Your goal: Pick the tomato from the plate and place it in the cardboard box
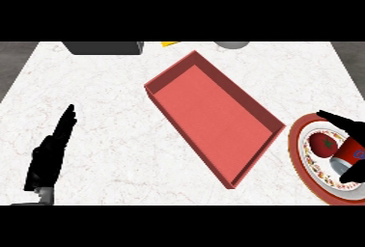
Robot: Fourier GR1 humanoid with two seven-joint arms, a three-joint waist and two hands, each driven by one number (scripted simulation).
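Note:
At the right edge lies a round plate [303, 166] with a red-and-gold patterned rim. On it sits the red tomato [322, 145] with its green stem. Right beside the tomato lies a red cylinder with a grey end [349, 157]. My right hand [343, 123] comes in from the right edge above the plate, with its fingers stretched past the tomato's far side and its thumb [351, 174] on the near side, open and not closed on the tomato. The box [214, 120], a reddish shallow tray set diagonally, lies mid-counter left of the plate. My left hand [49, 152] rests open at the lower left.
Along the counter's far edge stand a dark grey block [103, 47], a small yellow thing [169, 43] and a grey round object [231, 45]. White marble counter [107, 96] stretches between my left hand and the box.

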